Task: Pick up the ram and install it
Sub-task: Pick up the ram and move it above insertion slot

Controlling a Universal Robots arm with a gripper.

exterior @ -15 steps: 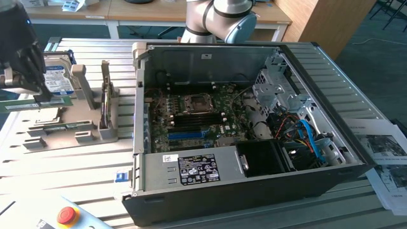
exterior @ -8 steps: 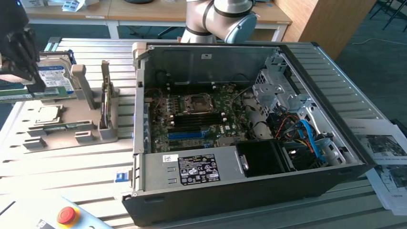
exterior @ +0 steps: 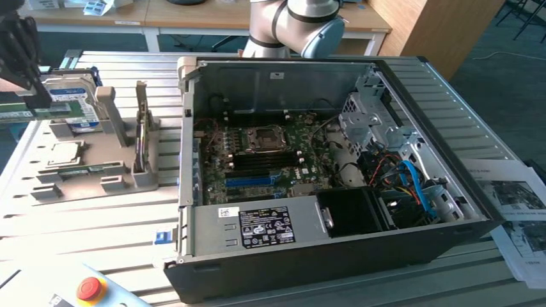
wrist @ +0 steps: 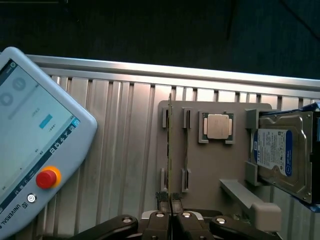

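Note:
The ram [wrist: 170, 150] is a thin green stick seen edge-on, running out from my fingertips. My gripper [wrist: 171, 212] is shut on its middle. It hangs over the grey parts holder [wrist: 210, 165], just beside an empty pair of slot brackets. In the exterior view, my gripper [exterior: 24, 96] is at the far left with the green ram [exterior: 13, 115] under it, raised over the holder [exterior: 85, 185]. The open computer case [exterior: 341, 256] lies to the exterior view's right, with the motherboard [exterior: 265, 160] and its long memory slots [exterior: 256, 165] exposed.
The holder also carries a second thin stick [wrist: 186, 150], a square silver processor [wrist: 217, 125] and a blue-labelled hard drive [wrist: 280, 155]. A teach pendant [wrist: 35, 150] lies on the slatted table beside the holder. Papers [exterior: 516, 204] lie to the right of the case in the exterior view.

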